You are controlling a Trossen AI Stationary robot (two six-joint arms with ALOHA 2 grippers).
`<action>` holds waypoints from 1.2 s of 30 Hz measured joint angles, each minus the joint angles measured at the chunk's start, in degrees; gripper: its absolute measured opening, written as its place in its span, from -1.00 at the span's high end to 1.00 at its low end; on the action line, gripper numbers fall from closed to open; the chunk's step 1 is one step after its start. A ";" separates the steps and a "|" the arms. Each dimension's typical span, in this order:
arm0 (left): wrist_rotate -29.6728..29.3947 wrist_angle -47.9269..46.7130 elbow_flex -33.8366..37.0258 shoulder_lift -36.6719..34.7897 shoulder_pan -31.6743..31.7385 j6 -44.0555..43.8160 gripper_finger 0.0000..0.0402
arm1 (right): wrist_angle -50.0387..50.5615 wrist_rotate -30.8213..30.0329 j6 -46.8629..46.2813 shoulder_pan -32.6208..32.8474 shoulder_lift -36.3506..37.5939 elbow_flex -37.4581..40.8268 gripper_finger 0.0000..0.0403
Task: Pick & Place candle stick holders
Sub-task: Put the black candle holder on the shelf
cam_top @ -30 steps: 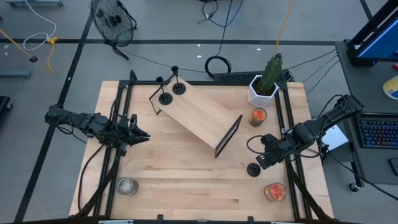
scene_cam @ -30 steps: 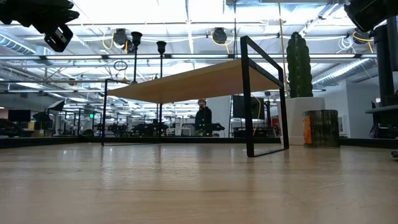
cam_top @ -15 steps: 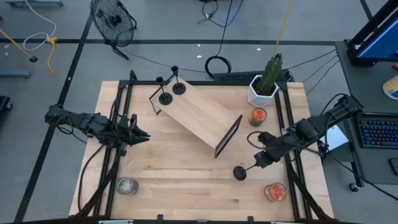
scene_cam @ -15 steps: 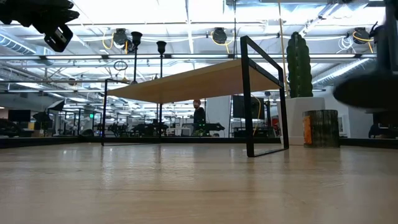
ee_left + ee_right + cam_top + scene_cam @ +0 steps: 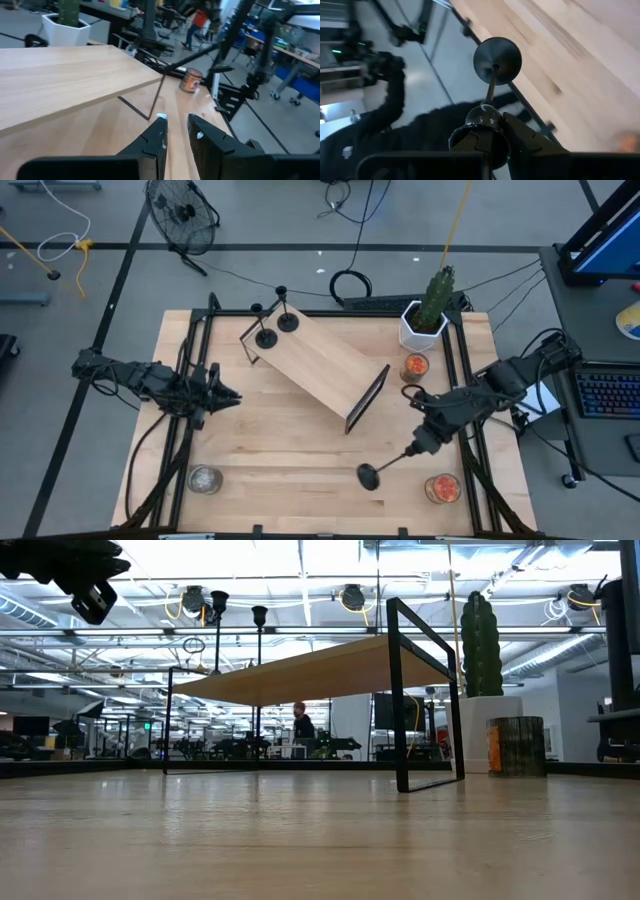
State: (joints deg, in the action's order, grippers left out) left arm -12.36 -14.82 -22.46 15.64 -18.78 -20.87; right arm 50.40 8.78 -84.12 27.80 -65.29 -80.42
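Two black candle stick holders (image 5: 266,337) (image 5: 288,322) stand on their disc bases on the far left end of a wooden shelf (image 5: 320,365); they also show in the low view (image 5: 218,602) (image 5: 259,615). My right gripper (image 5: 415,445) is shut on the third holder (image 5: 385,465), above the table's near right part. Its disc base (image 5: 369,476) points away from the gripper. My left gripper (image 5: 232,397) hovers by the table's left edge, its fingers (image 5: 159,131) a narrow gap apart, and holds nothing. My right gripper pinches the holder's cup end (image 5: 482,117) between its two fingers. The thin stem (image 5: 490,92) runs straight out beyond the fingertips to the disc base (image 5: 497,59). The holder lies tipped over, its base toward the table's near left. The base is clear of the table.
The shelf has a black metal frame (image 5: 400,690) and stands slantwise across the table's far middle. A cactus in a white pot (image 5: 425,320) is at the far right. Orange jars (image 5: 415,367) (image 5: 442,488) stand on the right, a glass jar (image 5: 205,478) near left. A person (image 5: 300,725) walks in the room beyond.
My right gripper has moved a little toward the table's near edge and has turned. The holder it holds has tipped from upright to lying over. Its disc base has swung out toward the table's left and near edge.
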 joint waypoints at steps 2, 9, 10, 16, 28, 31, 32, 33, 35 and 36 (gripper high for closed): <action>-1.40 0.08 0.00 0.00 0.00 -0.82 0.60 | -1.61 -0.92 2.41 -0.87 -1.03 -1.61 0.91; -4.30 2.17 0.00 0.12 0.00 -3.17 0.60 | -2.97 -1.06 12.71 -6.80 -3.61 -5.40 0.91; -4.29 2.66 0.00 0.13 0.00 -3.45 0.60 | -3.01 -1.06 14.39 -7.92 -3.92 -5.97 0.91; -4.31 7.87 0.00 0.16 -0.01 -6.11 0.60 | -5.16 0.39 24.85 -14.82 -5.67 -9.86 0.91; -4.77 26.97 -0.02 7.47 0.01 -6.10 0.60 | -7.33 12.74 37.79 -25.95 -14.87 -12.09 0.91; -4.46 32.89 -0.02 11.88 0.00 -6.51 0.60 | -9.71 16.98 39.61 -27.45 -18.32 -12.09 0.91; -3.94 34.63 -0.02 13.38 0.01 -6.66 0.60 | -10.97 18.44 39.98 -27.78 -19.25 -12.09 0.91; -3.19 36.51 -0.02 14.99 -0.01 -6.72 0.60 | -11.95 19.71 40.28 -28.03 -20.18 -12.09 0.91; -2.31 40.32 -0.04 18.03 -0.01 -8.02 0.60 | -14.39 21.65 40.49 -28.36 -21.96 -12.09 0.91; -2.15 41.11 -0.23 19.52 -0.01 -8.86 0.60 | -15.66 22.57 40.52 -28.44 -22.69 -12.09 0.91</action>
State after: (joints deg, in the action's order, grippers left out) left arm -14.51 26.29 -22.68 35.16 -18.79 -29.73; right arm 34.74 31.35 -43.60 -0.64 -87.98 -92.51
